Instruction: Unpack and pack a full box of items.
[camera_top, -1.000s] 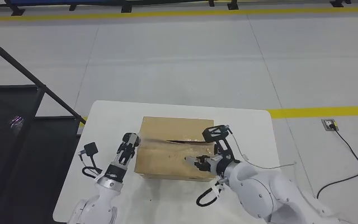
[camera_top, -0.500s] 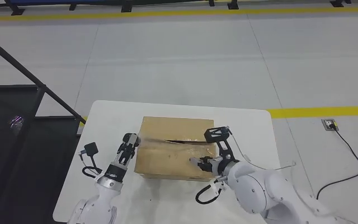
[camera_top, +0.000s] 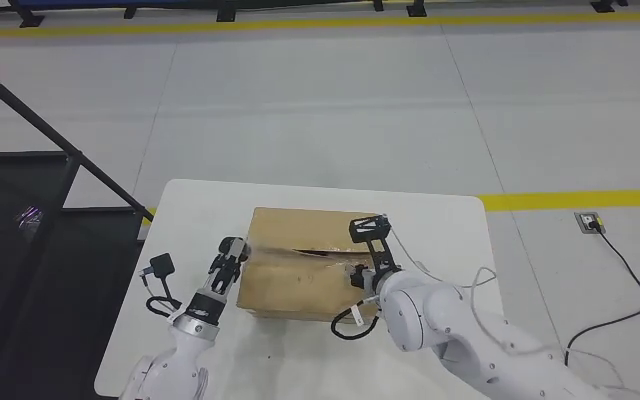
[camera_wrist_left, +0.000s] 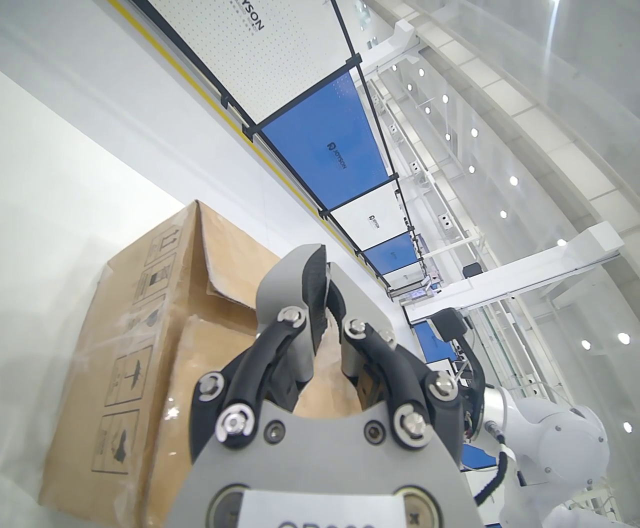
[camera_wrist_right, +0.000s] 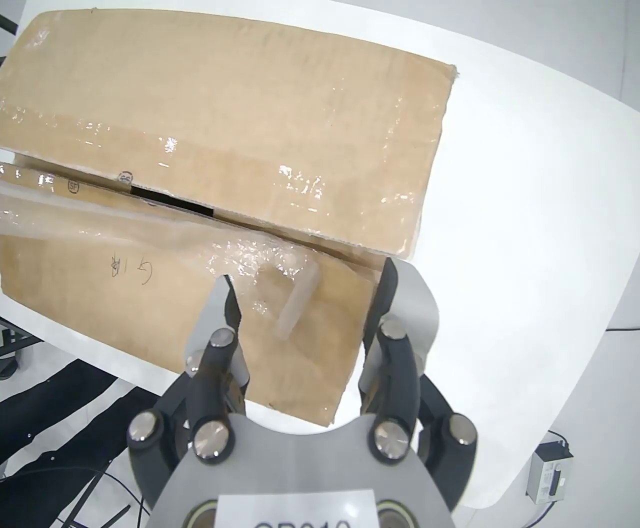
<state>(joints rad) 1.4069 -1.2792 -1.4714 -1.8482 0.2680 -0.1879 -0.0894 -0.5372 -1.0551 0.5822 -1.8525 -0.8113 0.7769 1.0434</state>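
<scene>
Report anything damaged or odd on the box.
The cardboard box has a split top seam: a dark gap shows between its two flaps, the clear tape there is wrinkled, and a loose tape strip lies on one flap.

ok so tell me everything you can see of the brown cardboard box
The brown corrugated cardboard box sits flat on the white table. Its two top flaps are folded down, with a narrow dark gap along the centre seam. Glossy clear tape covers them, and a loose rolled strip lies on the near flap by a handwritten mark. One end bears printed handling symbols. The open right gripper hovers over the near flap's corner; the shut left gripper is at the opposite end, contact unclear.
</scene>
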